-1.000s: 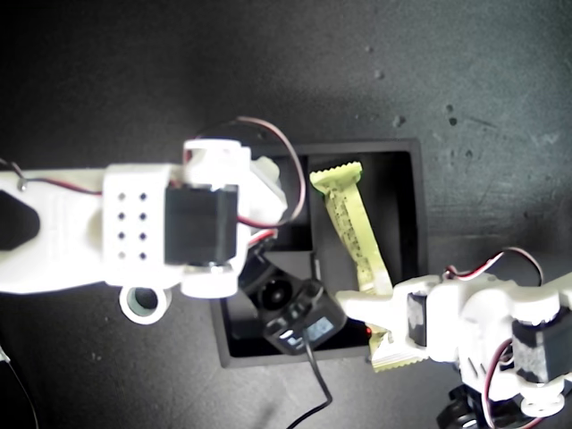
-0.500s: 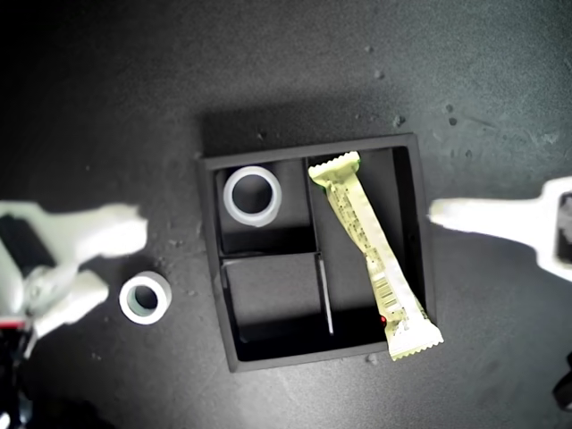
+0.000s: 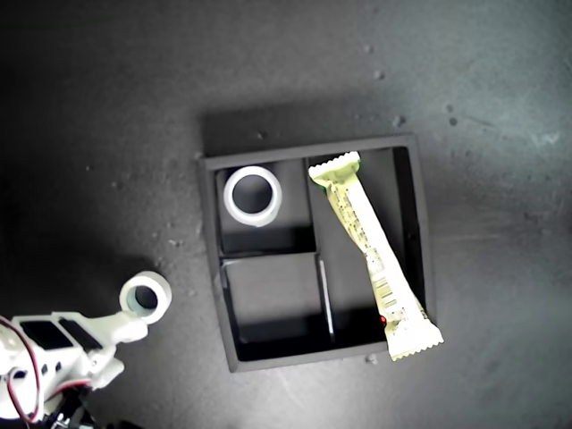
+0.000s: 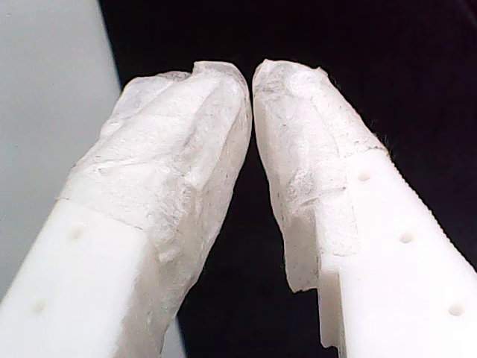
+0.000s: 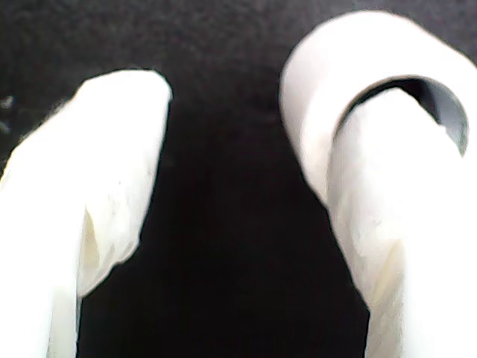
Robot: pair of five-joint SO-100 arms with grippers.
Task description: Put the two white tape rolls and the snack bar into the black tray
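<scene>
The black tray (image 3: 211,259) lies in the middle of the exterior view. An all-white tape roll (image 3: 252,196) lies flat in its small compartment at the upper left in that view. The snack bar (image 3: 371,253) lies slantwise in the long compartment, its lower end resting over the tray's wall. The other tape roll (image 3: 146,297), with a greenish core, is on the table at the exterior view's left of the tray. My second gripper (image 3: 134,315) (image 5: 250,112) is open, with one finger inside this roll's (image 5: 335,67) hole. My first gripper (image 4: 250,74) is shut on nothing and is out of the exterior view.
The dark table (image 3: 268,71) surrounds the tray. The second arm's white body (image 3: 54,353) with red wires fills the exterior view's lower left corner. A pale surface (image 4: 45,89) shows beside the first gripper's fingers.
Both arms have pulled off the tray, leaving the white roll and snack bar uncovered. One arm has left the exterior view. The other now reaches the greenish-core roll from the exterior view's lower left.
</scene>
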